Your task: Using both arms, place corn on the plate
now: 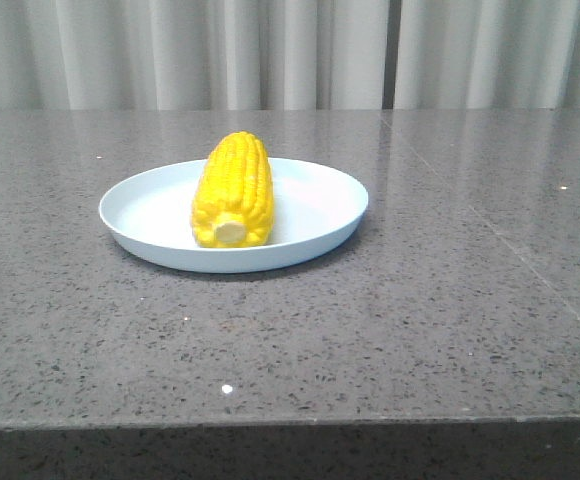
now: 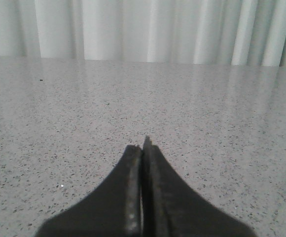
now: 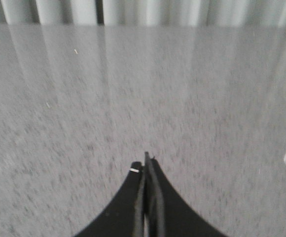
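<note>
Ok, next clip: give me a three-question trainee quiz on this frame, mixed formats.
1. True or false: the corn lies on the plate.
2. Which end of the corn faces the front camera: A) tapered tip, B) pale cut stub?
3. Fill in: the left gripper and right gripper are both ____, holding nothing.

Key: 1 true; 2 B; 3 shut.

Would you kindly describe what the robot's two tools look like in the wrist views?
Both are matte black. The left tool shows two flat fingers, wide at the base and curving in to a narrow tip. The right tool has the same shape. No cables or markings show.
</note>
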You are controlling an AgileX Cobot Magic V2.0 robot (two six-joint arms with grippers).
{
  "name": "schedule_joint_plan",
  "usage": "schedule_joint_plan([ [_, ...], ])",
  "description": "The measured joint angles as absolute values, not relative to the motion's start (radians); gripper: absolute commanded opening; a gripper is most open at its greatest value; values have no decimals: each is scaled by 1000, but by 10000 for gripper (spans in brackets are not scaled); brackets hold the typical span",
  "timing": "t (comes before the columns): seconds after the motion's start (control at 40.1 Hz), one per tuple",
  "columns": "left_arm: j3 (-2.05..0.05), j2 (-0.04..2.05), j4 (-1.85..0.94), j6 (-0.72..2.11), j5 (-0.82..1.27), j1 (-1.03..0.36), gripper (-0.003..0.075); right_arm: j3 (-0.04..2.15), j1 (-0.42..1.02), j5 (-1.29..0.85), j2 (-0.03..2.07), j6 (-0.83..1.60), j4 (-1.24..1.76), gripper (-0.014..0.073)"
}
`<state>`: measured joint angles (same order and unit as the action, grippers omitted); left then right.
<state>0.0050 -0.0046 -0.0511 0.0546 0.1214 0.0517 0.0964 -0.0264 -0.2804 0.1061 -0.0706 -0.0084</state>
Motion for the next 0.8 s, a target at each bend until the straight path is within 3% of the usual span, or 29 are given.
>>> schedule_joint_plan([
  [0.2,5,-5,-51,55,121,52,-20,-22,-31,-217,60,-67,30,-112],
  [0.799,5,-5,-51,55,126,52,-20,-27,-31,-264,-10,-67,58,-112],
])
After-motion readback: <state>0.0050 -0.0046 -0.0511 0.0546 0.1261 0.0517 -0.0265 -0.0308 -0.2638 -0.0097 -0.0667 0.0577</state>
